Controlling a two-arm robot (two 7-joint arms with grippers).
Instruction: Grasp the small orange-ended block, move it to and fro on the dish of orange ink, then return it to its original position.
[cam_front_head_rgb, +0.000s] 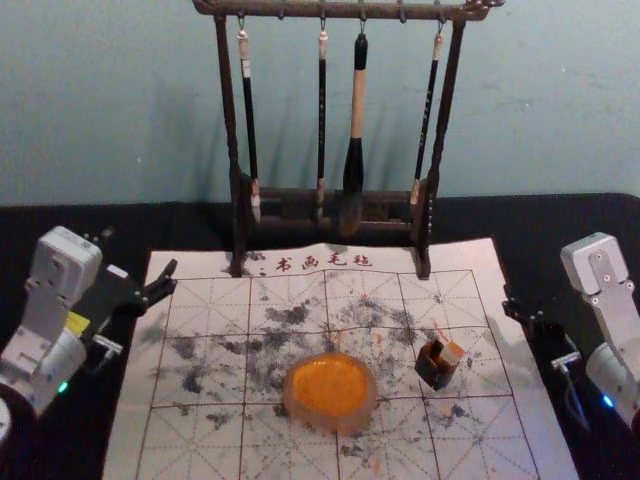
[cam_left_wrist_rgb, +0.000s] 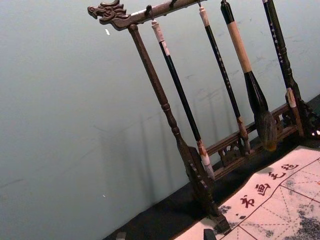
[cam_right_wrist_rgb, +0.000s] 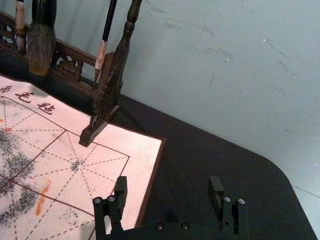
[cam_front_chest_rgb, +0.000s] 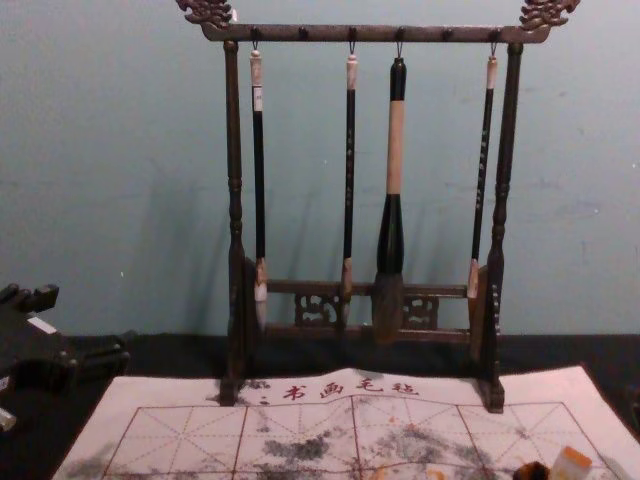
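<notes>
The grasp seems next: the right gripper (cam_right_wrist_rgb: 167, 185), fingers wide, well right of the dish (cam_front_head_rgb: 331, 391), should reach toward the block (cam_front_head_rgb: 452, 354) nearer that side, while the spread left gripper (cam_left_wrist_rgb: 165, 235) idles left.

A dark rack (cam_left_wrist_rgb: 164, 102) is standing before the wall (cam_left_wrist_rgb: 65, 125), a carved dragon head (cam_left_wrist_rgb: 111, 13) capping its rail. Three thin brushes (cam_left_wrist_rgb: 177, 82) and one thick brush (cam_left_wrist_rgb: 255, 92) are hanging from it, tips down. A rack foot (cam_left_wrist_rgb: 218, 221) is resting on the mat (cam_left_wrist_rgb: 257, 216), near the lettering (cam_left_wrist_rgb: 262, 189). The left gripper (cam_front_chest_rgb: 88, 318) is showing two fingertips (cam_left_wrist_rgb: 209, 234), standing well apart.
</notes>
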